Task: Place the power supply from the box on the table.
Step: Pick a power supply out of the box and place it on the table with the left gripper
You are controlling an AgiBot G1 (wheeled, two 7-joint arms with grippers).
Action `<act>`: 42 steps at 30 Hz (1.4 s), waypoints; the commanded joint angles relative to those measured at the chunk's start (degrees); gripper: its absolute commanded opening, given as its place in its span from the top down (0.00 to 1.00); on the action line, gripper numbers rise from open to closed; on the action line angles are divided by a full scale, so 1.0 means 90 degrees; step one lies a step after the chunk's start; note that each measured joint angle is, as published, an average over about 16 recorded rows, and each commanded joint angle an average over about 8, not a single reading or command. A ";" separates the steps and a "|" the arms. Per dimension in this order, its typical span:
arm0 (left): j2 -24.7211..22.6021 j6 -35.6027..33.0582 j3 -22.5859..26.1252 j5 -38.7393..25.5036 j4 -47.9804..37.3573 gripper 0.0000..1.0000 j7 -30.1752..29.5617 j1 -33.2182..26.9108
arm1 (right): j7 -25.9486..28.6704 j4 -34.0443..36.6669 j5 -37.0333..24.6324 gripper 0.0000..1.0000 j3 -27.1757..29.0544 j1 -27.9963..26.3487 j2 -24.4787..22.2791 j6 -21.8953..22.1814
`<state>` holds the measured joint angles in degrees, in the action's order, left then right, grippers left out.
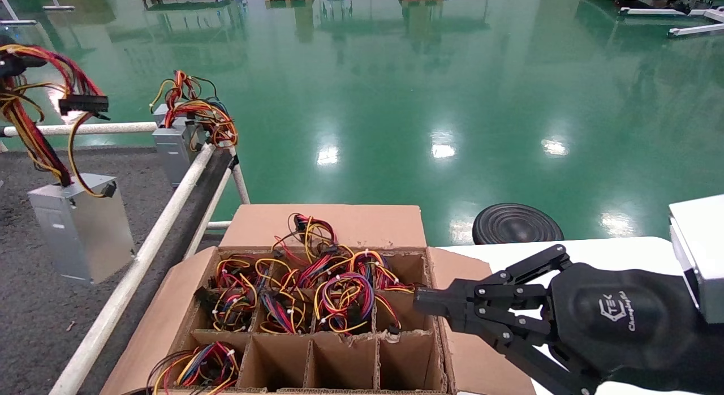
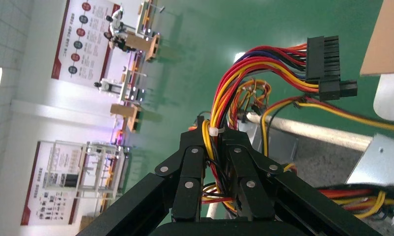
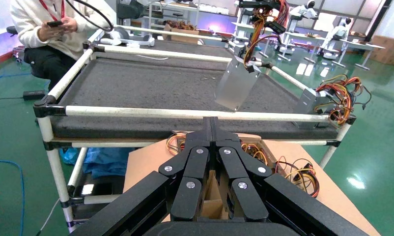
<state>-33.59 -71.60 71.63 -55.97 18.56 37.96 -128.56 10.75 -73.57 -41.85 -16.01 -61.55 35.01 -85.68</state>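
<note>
Black fingers of the left gripper (image 2: 214,135) are pinched together on the red, yellow and orange wires (image 2: 244,69) of the power supply (image 1: 82,228), and the silver metal case hangs from that bundle over the dark grey table (image 1: 34,304). Its lowest corner looks close to the felt, though I cannot tell whether it touches. A black connector (image 1: 83,104) sticks out sideways from the wires above the case.

Farther back, a second silver unit (image 1: 175,146) with its own tangle of cables sits at the table's corner, against the white rail (image 1: 169,205) that runs between the table and the box (image 1: 164,310).

On the other side, the right gripper (image 1: 421,301) hangs with its fingers closed on nothing, its tip just over the box's right-hand cells. Beneath it the cardboard dividers (image 1: 314,350) split the carton into squares; the middle row of cells is crowded with coloured cable loops, while several front cells show bare cardboard. A white tabletop (image 1: 611,250) lies under the right arm, with a black round disc (image 1: 517,224) on the green floor beyond.
</note>
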 commanded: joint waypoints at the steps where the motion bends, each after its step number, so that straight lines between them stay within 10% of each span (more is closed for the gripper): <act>1: 0.0030 -0.0008 0.0026 -0.0036 -0.0021 1.00 -0.0027 -0.0025 | 0.0000 0.0000 0.0000 0.07 0.0000 0.0000 0.0000 0.0000; 42: -0.0012 -0.0194 0.0070 0.0048 -0.0072 1.00 -0.0353 0.0291 | 0.0000 0.0000 0.0000 0.00 0.0000 0.0000 0.0000 0.0000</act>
<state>-33.67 -73.35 72.25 -55.55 17.93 34.81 -125.98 10.75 -73.57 -41.85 -16.01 -61.55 35.01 -85.68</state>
